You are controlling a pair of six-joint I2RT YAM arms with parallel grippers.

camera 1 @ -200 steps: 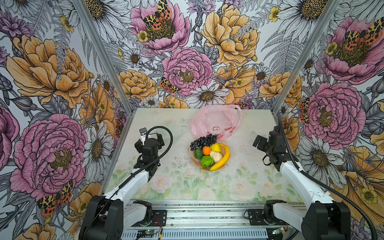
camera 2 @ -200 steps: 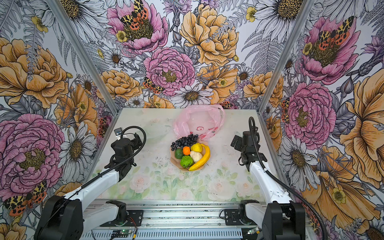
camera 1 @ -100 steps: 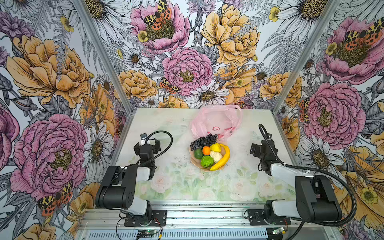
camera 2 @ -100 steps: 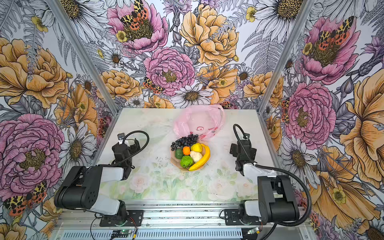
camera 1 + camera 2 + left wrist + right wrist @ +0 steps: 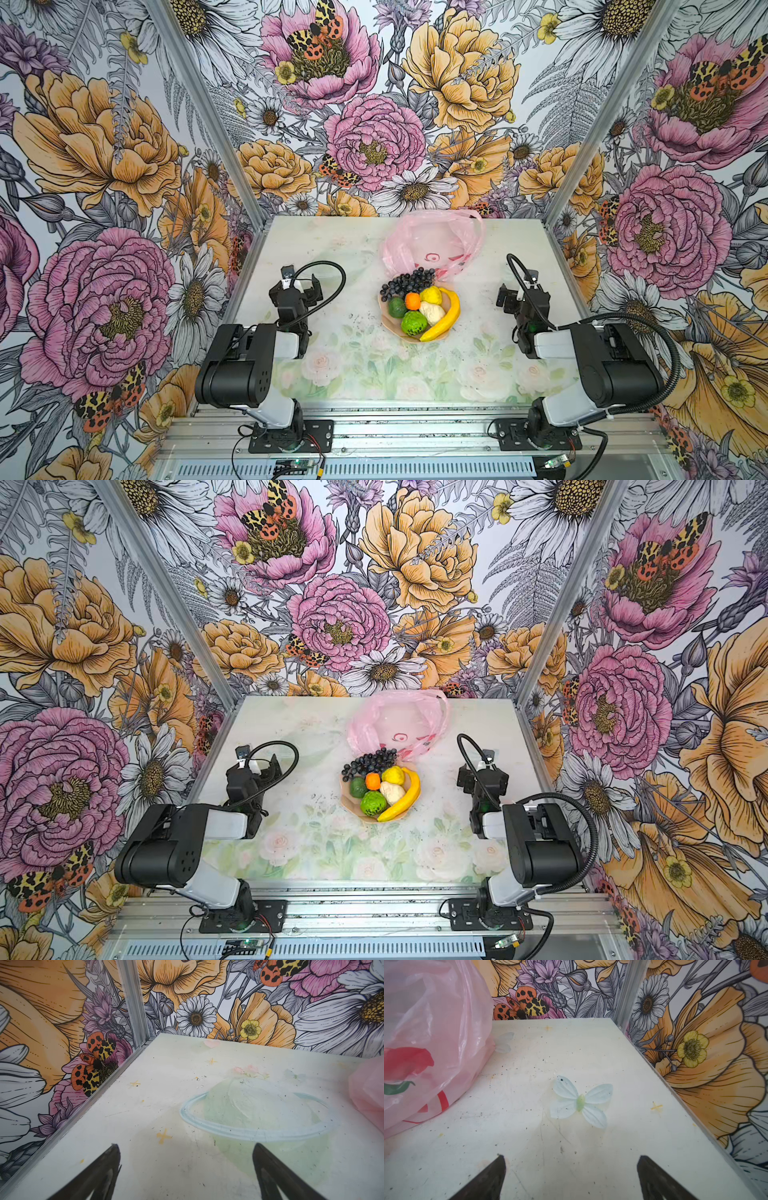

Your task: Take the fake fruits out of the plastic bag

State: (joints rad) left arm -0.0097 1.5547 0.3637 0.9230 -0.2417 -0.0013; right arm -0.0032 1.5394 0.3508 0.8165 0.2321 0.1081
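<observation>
All seven fake fruits (image 5: 419, 305) lie heaped in the peach bowl (image 5: 390, 325) mid-table. The pink plastic bag (image 5: 432, 245) slumps just beyond it on the far side, apparently empty. The left gripper (image 5: 186, 1145) and right gripper (image 5: 571, 1156) gape wide at either side, holding nothing. The job looks finished.

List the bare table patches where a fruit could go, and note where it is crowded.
Free: between left tool and bowl; between bowl and right tool; front strip before the bowl; far corners flanking the bag. Crowded: centre, full bowl, bag behind.
</observation>
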